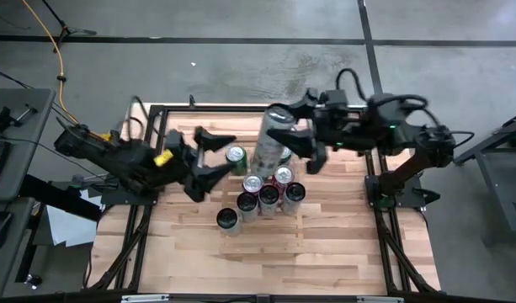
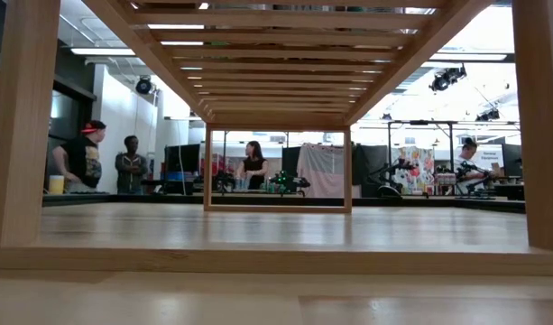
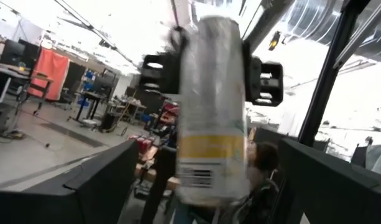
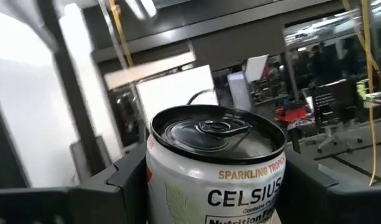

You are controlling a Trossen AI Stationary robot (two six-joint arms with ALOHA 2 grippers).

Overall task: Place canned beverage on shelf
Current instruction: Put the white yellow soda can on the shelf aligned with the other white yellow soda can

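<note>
A tall silver canned beverage stands upright in the air above the shelf, and my right gripper is shut on it, coming from the table's right. The right wrist view shows its lid and "CELSIUS" print. My left gripper is open at the can's left; the can shows ahead of its spread fingers, apart from them. A green can and several others stand on the shelf's slats below. The low view shows the slats from underneath. My right gripper pinches the can's upper wall between its two fingers, one on each side below the lid. The fingers come nearly level from the table's right. The can is upright, lifted clear of the shelf and of the cans below.
The group of cans sits at the shelf's middle, right under the held can. Bare slats lie toward the near edge. Black frame bars run along both sides. People stand in the room beyond.
</note>
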